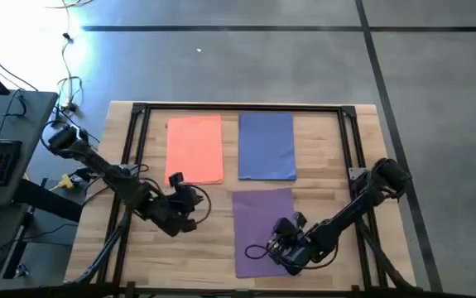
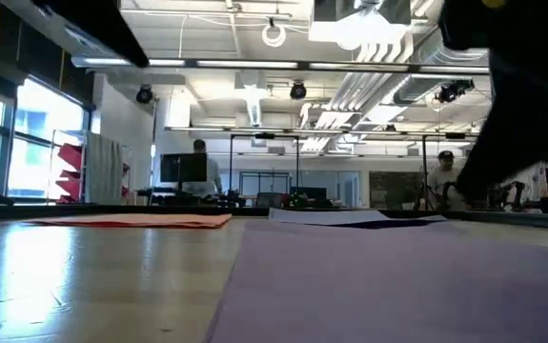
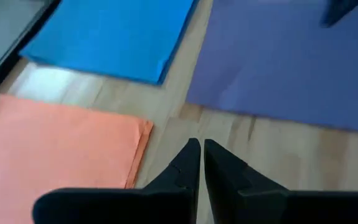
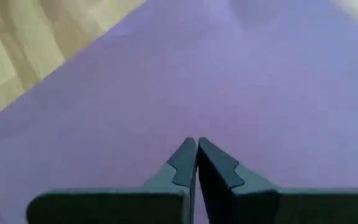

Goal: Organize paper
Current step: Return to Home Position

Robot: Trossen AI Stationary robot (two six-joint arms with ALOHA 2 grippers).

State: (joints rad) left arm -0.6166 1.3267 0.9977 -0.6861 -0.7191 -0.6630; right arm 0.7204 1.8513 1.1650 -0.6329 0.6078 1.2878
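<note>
Three flat rectangular piles of thin, matte paper lie on the pale wood-grain table (image 1: pixel 213 244), inside a black frame (image 1: pixel 238 108) of slim bars. Taking the table's middle as the dial's centre in the high view, the orange stack (image 1: pixel 194 149) sits at 11 o'clock. The blue stack (image 1: pixel 266 146) lies just beside it at 1 o'clock, with a strip of bare wood between them. The purple stack (image 1: pixel 258 213) is at 5 o'clock, by the front edge and apart from both.

The left gripper (image 1: pixel 189 207) hangs at 8 o'clock, off the orange stack's near corner. Its wrist view shows two dark tapered fingers (image 3: pixel 182 168) pressed together with nothing between them, tips over bare wood between the orange corner and the purple edge. The right gripper (image 1: pixel 284 244) is over the purple stack at 5 o'clock — its fingers (image 4: pixel 182 165) meet tip to tip and hold nothing. Whether they touch the sheet cannot be told.

Only the left wrist view shows the layered edges of the orange and blue piles. Only the low view shows how flat everything lies: purple spreads broad in front and orange is a thin sliver behind, with a person (image 2: pixel 200 162) standing in the room beyond. The right wrist view gives smooth purple and a corner of wood — no other colour.
</note>
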